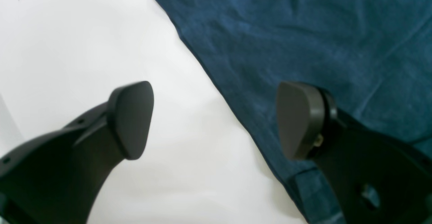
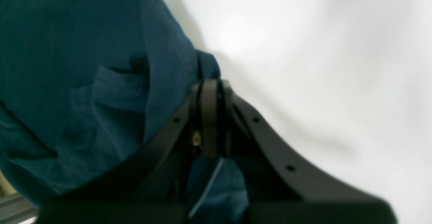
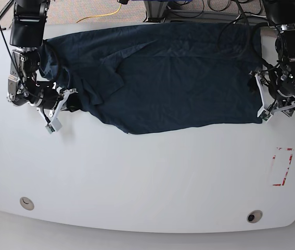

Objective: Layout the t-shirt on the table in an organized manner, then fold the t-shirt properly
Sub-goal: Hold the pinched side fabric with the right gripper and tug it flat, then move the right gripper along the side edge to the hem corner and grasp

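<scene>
A wide white table (image 3: 147, 177) fills the room's centre, seen from above. Starting at the left of this overhead view, the robot's right gripper (image 3: 69, 104) sits low at the t-shirt's rumpled near-left edge. Its wrist camera shows the two fingers pressed together, with a small fold of dark blue cloth pinched between their tips (image 2: 209, 82).

Moving across, the t-shirt (image 3: 178, 78) lies spread over the far half of the table, dark navy-teal, mostly flat on the right side and bunched with a folded-over flap toward the left.

At the right of the overhead view, the left gripper (image 3: 264, 107) hangs well above the shirt's right edge. Its wrist camera shows the fingers spread wide, one pad (image 1: 131, 119) over bare table, the other over cloth, gripping nothing.

Nearer the front right, a red dashed rectangle (image 3: 282, 166) is marked on the tabletop. Two round holes (image 3: 26, 202) sit near the front corners.
</scene>
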Available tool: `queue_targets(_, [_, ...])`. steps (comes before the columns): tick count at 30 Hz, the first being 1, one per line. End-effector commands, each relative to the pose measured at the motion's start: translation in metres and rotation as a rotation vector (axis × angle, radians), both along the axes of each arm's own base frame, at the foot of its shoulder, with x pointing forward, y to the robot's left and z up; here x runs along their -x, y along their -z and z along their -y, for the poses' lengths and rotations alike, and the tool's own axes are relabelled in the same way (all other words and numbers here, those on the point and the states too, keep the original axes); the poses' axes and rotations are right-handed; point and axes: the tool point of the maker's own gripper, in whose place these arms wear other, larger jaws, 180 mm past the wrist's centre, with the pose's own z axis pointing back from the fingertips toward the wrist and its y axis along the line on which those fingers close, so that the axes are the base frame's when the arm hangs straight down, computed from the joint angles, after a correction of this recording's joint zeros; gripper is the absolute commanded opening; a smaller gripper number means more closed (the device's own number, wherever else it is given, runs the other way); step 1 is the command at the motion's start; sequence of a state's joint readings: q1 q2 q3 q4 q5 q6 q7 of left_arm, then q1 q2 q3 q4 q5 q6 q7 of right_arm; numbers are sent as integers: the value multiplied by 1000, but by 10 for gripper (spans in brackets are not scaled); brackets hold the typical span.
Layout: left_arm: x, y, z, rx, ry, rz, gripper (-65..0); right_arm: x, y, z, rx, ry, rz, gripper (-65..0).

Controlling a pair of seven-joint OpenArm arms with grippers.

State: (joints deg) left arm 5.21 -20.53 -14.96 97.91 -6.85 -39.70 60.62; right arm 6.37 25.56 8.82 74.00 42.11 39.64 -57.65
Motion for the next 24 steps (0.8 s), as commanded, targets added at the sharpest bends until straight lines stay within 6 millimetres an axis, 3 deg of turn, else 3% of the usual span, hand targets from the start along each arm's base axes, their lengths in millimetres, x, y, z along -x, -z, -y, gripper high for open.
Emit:
queue_targets(1, [-8,-12,-6,-18,0,37,-125,-21,-25,4,1,-5,82,-650])
queue_targets(4, [-8,-12,-6,-18,0,37,-125,-27,-32,5,6,-7,103,-650])
queue_targets(13, [-8,-13,-7,-20,0,37,-125,-54,-81,-1,47,-48,247,-650])
queue_targets(15, [-8,-13,-7,-20,0,37,-125,-57,-91,7,68,-41,265,-650])
queue_targets(24, [-7,-12,-7,-20,-1,36,-125,-64,-111,19,87,-9,313,-650])
